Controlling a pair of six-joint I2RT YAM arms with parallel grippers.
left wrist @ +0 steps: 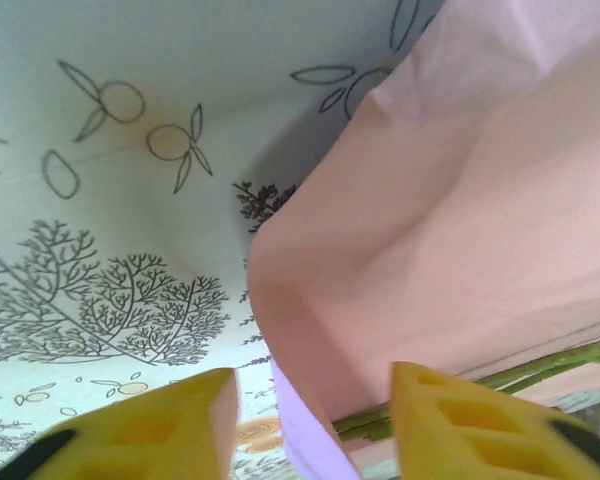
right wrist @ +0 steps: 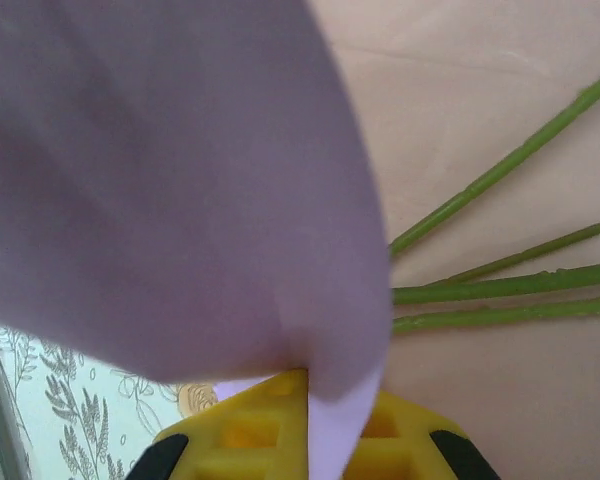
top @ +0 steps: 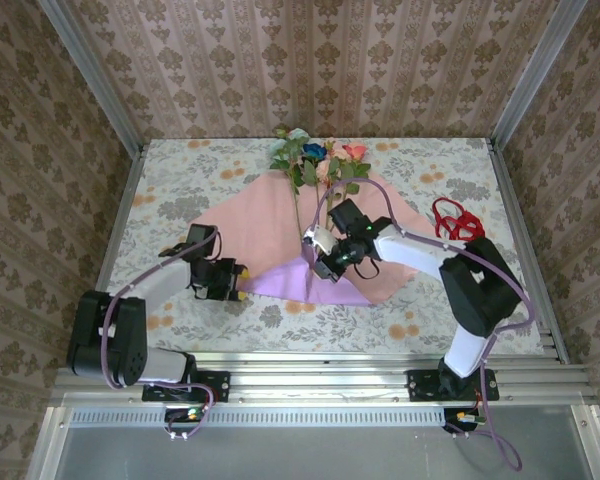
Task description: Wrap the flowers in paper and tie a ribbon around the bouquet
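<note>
Your right pincer (right wrist: pixel 310 425) is clamped tight on a lifted lilac flap of the paper (top: pixel 245 225), at the sheet's near edge. Your left pincer (left wrist: pixel 315 400) stands partly wide, with the sheet's left near fold between its jaws, not pinched. The paper lies pink side up in the middle of the surface (top: pixel 180 180). The flowers (top: pixel 315 160) rest on it, heads toward the far edge. The ribbon (top: pixel 455 220) sits near the right edge.

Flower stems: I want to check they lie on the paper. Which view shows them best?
The right wrist view: four green stems lie bare and sharp across the pink side of the paper. The top view shows them as a thin line below the blooms; the left wrist view catches a short stretch at the paper's edge.
</note>
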